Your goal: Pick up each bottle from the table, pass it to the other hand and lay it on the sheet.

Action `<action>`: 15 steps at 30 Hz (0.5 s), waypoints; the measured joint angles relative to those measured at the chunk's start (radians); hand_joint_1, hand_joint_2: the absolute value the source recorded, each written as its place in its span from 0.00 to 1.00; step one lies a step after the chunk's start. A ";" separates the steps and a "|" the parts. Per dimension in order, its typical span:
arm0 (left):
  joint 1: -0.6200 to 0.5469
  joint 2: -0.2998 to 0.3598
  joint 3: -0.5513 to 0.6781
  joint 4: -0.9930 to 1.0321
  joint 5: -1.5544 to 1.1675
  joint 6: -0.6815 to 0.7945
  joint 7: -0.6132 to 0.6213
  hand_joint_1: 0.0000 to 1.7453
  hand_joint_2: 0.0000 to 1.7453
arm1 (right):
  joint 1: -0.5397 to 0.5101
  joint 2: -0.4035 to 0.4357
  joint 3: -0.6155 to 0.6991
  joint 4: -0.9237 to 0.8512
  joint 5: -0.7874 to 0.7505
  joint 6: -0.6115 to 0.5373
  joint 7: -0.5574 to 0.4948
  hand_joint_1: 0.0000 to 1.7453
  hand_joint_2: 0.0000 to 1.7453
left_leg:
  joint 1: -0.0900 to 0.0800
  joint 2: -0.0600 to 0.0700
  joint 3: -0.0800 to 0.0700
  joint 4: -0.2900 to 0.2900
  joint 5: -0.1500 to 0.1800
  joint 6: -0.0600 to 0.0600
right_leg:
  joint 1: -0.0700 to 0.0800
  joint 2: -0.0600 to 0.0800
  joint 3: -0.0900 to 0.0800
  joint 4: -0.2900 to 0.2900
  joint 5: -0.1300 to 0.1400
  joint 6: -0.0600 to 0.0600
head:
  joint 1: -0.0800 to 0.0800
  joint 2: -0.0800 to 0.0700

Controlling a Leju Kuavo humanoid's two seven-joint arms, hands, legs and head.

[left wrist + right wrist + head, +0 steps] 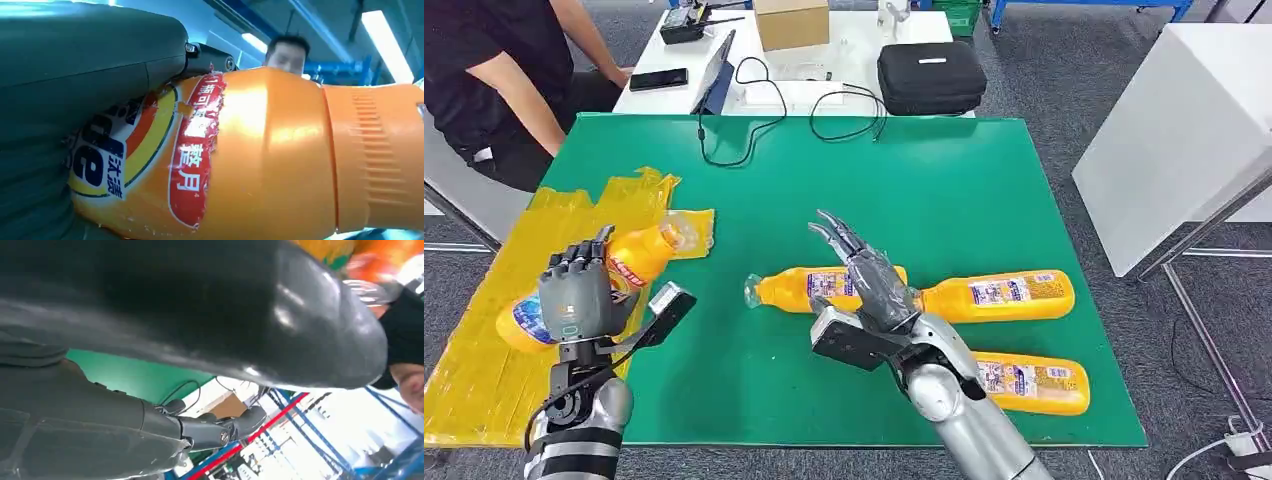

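My left hand grips an orange bottle with a clear cap, lifted and tilted over the yellow sheet at the left of the green table. Close up, the same bottle shows its red and blue label, with my left hand wrapped round its body. My right hand hovers open with its fingers spread, above another orange bottle lying on the table. Two more orange bottles lie on their sides to the right. My right hand's thumb looms large in its wrist view.
A person in black sits at the far left. Behind the green table stands a white table carrying a black case, a cardboard box, a phone and cables. A white cabinet stands at the right.
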 measured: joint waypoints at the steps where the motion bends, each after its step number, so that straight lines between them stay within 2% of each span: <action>1: -0.014 0.009 0.000 0.041 -0.024 0.000 0.016 1.00 1.00 | -0.007 -0.001 0.001 0.005 -0.003 0.001 -0.003 0.00 1.00 | 0.000 0.000 0.000 0.000 0.000 0.000 | 0.000 0.000 0.000 0.000 0.000 0.000 | 0.000 0.000; 10: -0.117 0.096 0.013 0.421 -0.034 -0.004 0.042 1.00 1.00 | -0.039 -0.018 0.006 0.044 -0.029 0.019 -0.010 0.00 1.00 | 0.000 0.001 -0.001 0.000 0.000 0.000 | 0.000 0.000 0.000 0.000 0.000 0.000 | 0.000 0.000; 15: -0.156 0.124 0.019 0.534 -0.026 -0.010 0.034 1.00 1.00 | -0.041 -0.029 0.011 0.056 -0.034 0.020 -0.011 0.00 1.00 | 0.000 -0.002 0.000 0.000 0.000 0.000 | 0.000 -0.001 0.000 0.000 0.000 0.000 | 0.000 0.000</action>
